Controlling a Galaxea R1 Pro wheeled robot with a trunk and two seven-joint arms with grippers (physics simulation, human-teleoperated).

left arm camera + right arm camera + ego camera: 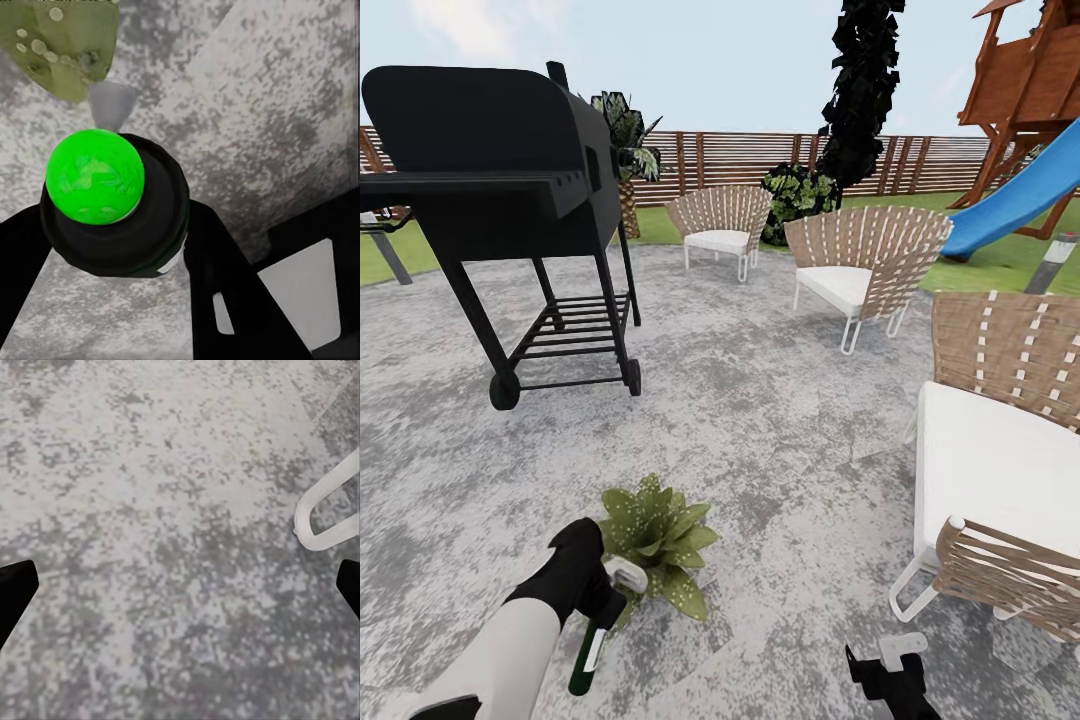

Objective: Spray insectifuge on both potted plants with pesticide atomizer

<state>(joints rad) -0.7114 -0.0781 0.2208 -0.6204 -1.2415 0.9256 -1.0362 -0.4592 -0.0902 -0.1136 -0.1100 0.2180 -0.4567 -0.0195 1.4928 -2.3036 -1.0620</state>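
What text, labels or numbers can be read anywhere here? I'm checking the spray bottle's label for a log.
None can be read. The pesticide atomizer in the left gripper has a white patch, but no lettering on it is legible. The grill, chairs and fence bear no visible writing.
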